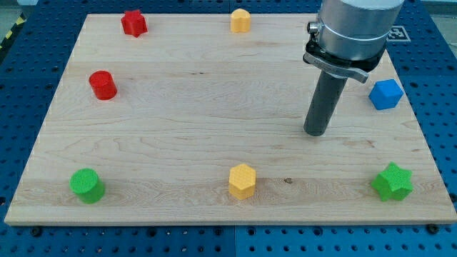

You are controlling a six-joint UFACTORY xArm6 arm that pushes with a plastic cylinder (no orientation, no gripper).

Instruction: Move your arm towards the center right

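Here my tip rests on the tabletop, holding nothing, near one blue cube, with two red, two yellow, two green blocks around.

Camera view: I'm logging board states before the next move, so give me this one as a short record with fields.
surface: wooden board
my tip, centre right, touching no block
nearest block: blue cube, at the view's right
top edge: red star, yellow heart
left: red cylinder
bottom edge: green cylinder, yellow hexagon, green star
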